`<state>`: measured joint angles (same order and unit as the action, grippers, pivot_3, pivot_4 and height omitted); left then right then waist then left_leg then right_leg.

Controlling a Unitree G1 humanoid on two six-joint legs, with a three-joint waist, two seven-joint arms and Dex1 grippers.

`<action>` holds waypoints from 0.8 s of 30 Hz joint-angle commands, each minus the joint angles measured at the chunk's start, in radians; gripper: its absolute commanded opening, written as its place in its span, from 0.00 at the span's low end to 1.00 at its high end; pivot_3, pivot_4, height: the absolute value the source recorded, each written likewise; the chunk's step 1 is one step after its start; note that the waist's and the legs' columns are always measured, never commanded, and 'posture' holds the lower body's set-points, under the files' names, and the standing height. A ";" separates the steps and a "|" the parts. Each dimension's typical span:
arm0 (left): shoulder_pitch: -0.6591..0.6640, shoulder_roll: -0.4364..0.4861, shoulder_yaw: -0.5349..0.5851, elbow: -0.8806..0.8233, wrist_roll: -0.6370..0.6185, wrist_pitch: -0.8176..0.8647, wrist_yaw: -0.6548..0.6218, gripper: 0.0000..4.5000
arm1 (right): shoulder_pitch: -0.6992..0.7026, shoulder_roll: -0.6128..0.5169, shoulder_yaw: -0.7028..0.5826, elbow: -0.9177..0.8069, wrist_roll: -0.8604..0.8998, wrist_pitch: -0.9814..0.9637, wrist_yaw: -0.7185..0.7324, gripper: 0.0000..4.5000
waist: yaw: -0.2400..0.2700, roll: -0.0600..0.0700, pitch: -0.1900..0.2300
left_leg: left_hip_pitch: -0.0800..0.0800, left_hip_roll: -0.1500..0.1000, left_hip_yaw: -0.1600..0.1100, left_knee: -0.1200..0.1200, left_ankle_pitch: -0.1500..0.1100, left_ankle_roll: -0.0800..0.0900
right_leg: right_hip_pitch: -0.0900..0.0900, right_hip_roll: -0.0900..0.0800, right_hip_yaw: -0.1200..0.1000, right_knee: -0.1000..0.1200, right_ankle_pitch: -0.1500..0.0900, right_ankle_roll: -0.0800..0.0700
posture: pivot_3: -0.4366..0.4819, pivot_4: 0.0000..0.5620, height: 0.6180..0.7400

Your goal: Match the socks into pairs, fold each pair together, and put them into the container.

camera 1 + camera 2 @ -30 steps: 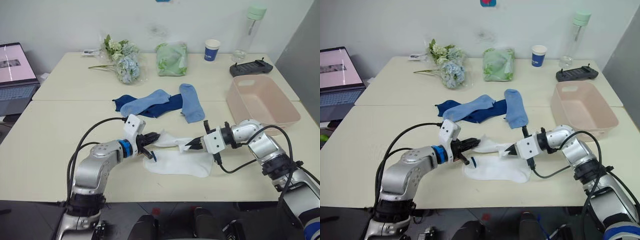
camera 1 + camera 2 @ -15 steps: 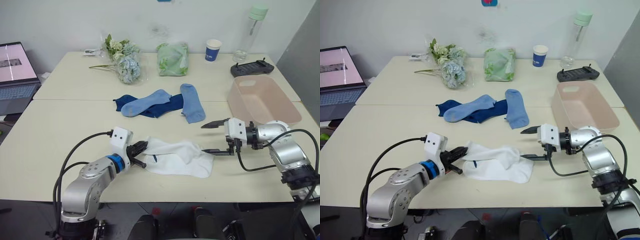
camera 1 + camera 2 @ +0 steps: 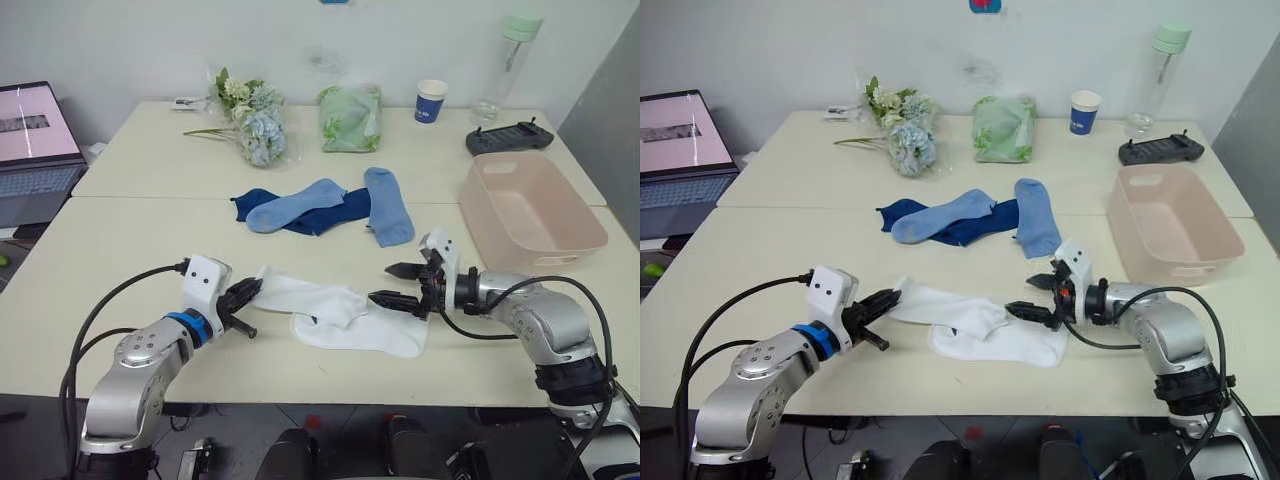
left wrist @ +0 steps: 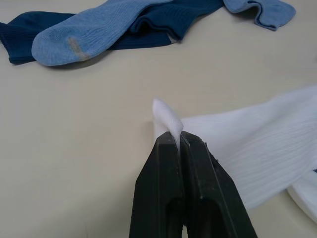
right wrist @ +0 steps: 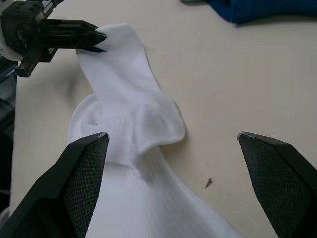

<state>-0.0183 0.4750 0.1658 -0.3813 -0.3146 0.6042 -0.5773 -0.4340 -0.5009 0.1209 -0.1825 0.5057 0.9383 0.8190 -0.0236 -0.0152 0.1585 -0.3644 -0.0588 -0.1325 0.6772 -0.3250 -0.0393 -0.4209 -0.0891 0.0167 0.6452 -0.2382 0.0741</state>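
Nearest to the front edge of the table point(image 3: 120, 240), the left gripper point(image 3: 247, 292) has its two black fingers pressed together on the edge of the upper white sock point(image 3: 305, 297); the left wrist view shows the cloth pinched between the tips. This sock lies stretched toward the right, and its far end rests on the lower white sock point(image 3: 365, 333), which lies flat just beside the front edge. The right gripper point(image 3: 398, 285) is at the right end of the white pair, its fingers spread wide apart and holding nothing; one finger is above the lower sock, the other a little higher. Left of the left gripper the table surface is bare up to the left edge, and there is also bare room between the white socks and the coloured ones.

Farther back, near the middle of the table, two light blue socks point(image 3: 293, 204) lie over two dark navy socks point(image 3: 340, 208); one light blue sock point(image 3: 388, 205) points toward the front. The pale pink container point(image 3: 580, 228) stands at the right edge, well apart from the white socks, and no sock is inside it.

Along the far edge stand a bunch of flowers point(image 3: 250, 122), a green bag point(image 3: 350, 118), a blue paper cup point(image 3: 430, 100), a bottle point(image 3: 505, 60) and a black controller point(image 3: 508, 137). A laptop point(image 3: 35, 150) is at the far left.
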 commanded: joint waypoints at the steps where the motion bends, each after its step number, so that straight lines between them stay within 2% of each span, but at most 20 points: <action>1: -0.022 0.002 -0.003 -0.007 -0.012 -0.022 0.005 0.00 | -0.035 0.031 -0.001 -0.034 0.027 0.073 -0.053 1.00 | -0.001 0.000 0.000 | 0.000 0.000 0.000 0.000 0.000 0.000 | 0.000 0.000 0.000 0.000 0.000 0.000 | 0.48 0.27 1.00; 4: -0.023 0.004 -0.004 -0.005 -0.011 -0.026 0.004 0.00 | -0.050 0.064 0.000 -0.032 0.035 0.121 -0.089 0.87 | -0.004 0.000 0.000 | 0.000 0.000 0.000 0.000 0.000 0.000 | 0.000 0.001 0.000 0.000 0.000 0.000 | 0.48 0.27 1.00; 11: -0.032 0.008 0.003 -0.009 -0.014 -0.014 0.010 0.00 | -0.073 0.102 0.002 -0.030 0.068 0.219 -0.120 0.33 | -0.004 0.000 0.000 | 0.000 0.000 0.000 0.000 0.000 0.000 | -0.001 0.001 0.000 0.001 0.000 0.000 | 0.48 0.27 1.00; 14: -0.031 0.009 0.004 -0.012 -0.013 -0.014 0.013 0.00 | -0.081 0.115 -0.010 -0.025 0.077 0.236 -0.137 0.07 | -0.004 0.000 0.000 | 0.000 -0.001 0.000 0.000 0.000 0.000 | -0.001 0.001 0.000 0.001 0.000 0.000 | 0.48 0.27 1.00; 15: -0.030 0.009 0.005 -0.012 -0.013 -0.014 0.014 0.00 | -0.083 0.115 -0.010 -0.025 0.077 0.238 -0.139 0.02 | -0.004 0.000 0.000 | 0.000 0.000 0.000 0.000 0.000 0.000 | -0.001 0.001 0.000 0.001 0.000 0.000 | 0.48 0.27 1.00; 24: -0.019 0.005 0.016 -0.033 -0.028 -0.023 0.020 0.00 | -0.107 0.101 -0.071 -0.018 0.110 0.239 -0.135 0.01 | -0.005 0.000 0.000 | 0.000 -0.001 0.000 0.000 0.000 0.000 | -0.001 0.001 0.000 0.001 0.000 0.000 | 0.48 0.27 1.00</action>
<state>-0.0355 0.4752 0.1617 -0.3762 -0.3189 0.6009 -0.5587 -0.5206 -0.3935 0.0858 -0.1739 0.5812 1.1801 0.6732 -0.0285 -0.0151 0.1585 -0.3642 -0.0593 -0.1324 0.6768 -0.3250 -0.0393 -0.4215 -0.0881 0.0164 0.6460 -0.2382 0.0742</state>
